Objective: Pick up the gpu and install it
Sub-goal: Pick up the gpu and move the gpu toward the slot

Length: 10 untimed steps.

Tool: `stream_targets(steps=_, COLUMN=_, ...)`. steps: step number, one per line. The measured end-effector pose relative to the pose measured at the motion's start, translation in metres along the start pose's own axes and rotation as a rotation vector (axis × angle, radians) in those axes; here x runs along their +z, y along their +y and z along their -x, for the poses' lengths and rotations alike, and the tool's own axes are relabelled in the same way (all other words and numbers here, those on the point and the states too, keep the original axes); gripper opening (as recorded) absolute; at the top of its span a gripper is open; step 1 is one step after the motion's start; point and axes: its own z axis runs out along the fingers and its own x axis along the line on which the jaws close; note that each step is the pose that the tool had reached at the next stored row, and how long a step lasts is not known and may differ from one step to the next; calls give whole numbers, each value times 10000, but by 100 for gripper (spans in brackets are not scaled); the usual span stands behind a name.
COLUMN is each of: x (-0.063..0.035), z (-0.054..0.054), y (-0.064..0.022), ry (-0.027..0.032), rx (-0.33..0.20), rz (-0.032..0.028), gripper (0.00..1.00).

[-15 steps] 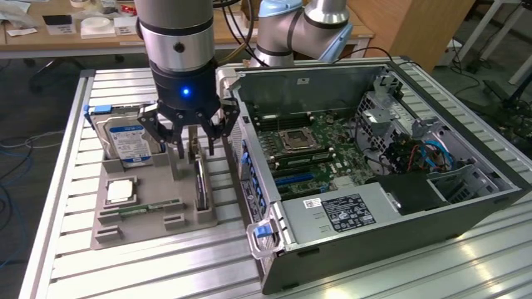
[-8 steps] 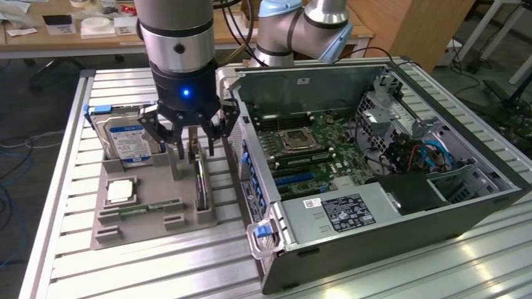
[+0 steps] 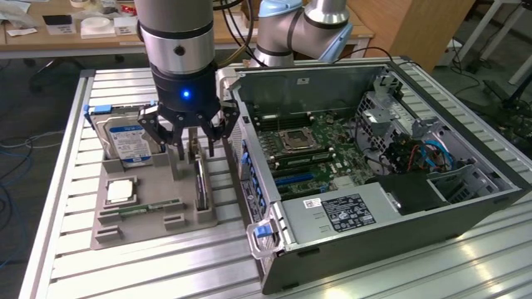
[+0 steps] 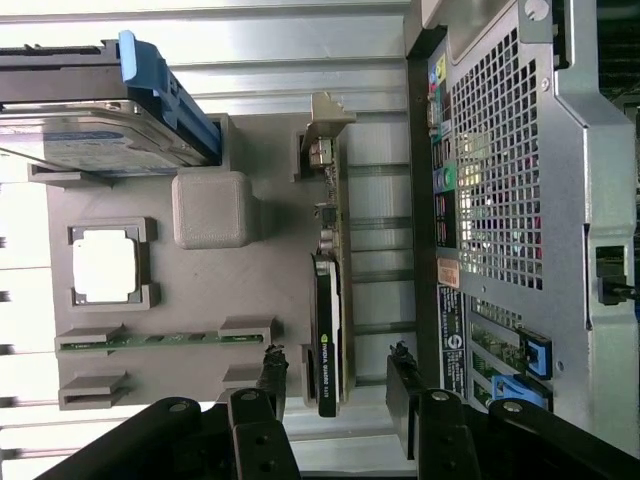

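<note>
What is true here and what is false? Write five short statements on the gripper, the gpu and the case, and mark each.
1. The gripper is open above the gpu. True.
2. The gpu sits installed in the computer case. False: it stands on edge in the gray holder beside the case.
3. The case's side is off, with the motherboard showing. True.
4. The hard drive lies inside the case. False: it stands in the holder.
5. The gripper holds the memory stick. False: the memory stick lies in its holder slot; the gripper holds nothing.
</note>
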Motion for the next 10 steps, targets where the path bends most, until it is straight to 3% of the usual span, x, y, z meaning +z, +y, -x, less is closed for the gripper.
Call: stream_targets(steps=10, x=59, z=-1, y=-3, ry=-2, rx=0, rz=2, gripper=53)
